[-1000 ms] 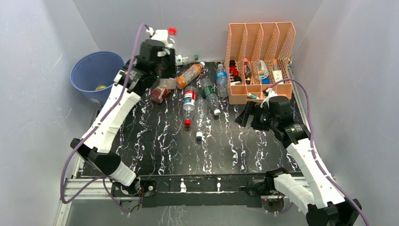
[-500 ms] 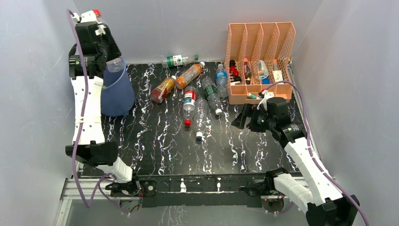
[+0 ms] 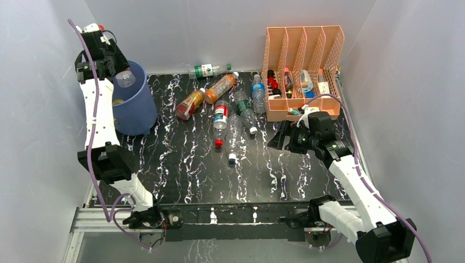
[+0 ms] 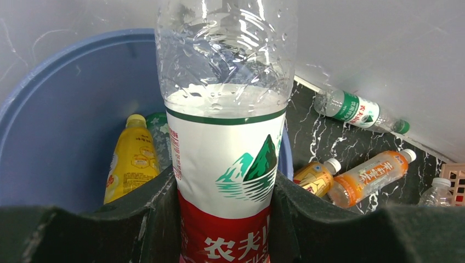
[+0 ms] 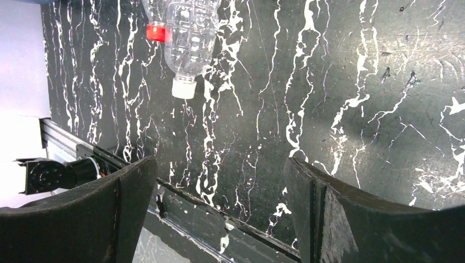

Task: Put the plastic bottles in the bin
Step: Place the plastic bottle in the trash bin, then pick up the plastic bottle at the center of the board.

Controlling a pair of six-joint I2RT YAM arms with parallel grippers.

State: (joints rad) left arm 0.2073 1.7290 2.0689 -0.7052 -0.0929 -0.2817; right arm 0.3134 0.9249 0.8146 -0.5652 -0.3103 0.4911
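My left gripper (image 3: pixel 112 68) is shut on a clear bottle (image 4: pixel 225 137) with a white, green and red label, held over the open mouth of the blue bin (image 3: pixel 137 109). The bin (image 4: pixel 55 76) holds a yellow bottle (image 4: pixel 130 164). Several plastic bottles lie on the table: two orange ones (image 3: pixel 191 104) (image 3: pixel 220 87), a green-labelled one (image 3: pixel 205 70) by the back wall, a red-labelled one (image 3: pixel 220 115), a clear one (image 3: pixel 234 134). My right gripper (image 3: pixel 285 137) hovers open over bare table, its jaws (image 5: pixel 219 181) holding nothing; the clear white-capped bottle (image 5: pixel 189 38) lies ahead of it.
A peach file organizer (image 3: pixel 301 41) with small bottles and tubes stands at the back right, just behind my right arm. White walls close in the left, back and right sides. The black marbled table (image 3: pixel 186 170) runs to the metal rail at the front.
My left arm has swung from the bottle pile to the left and back, carrying the clear bottle over the bin. The right gripper has drifted slightly left, still open.
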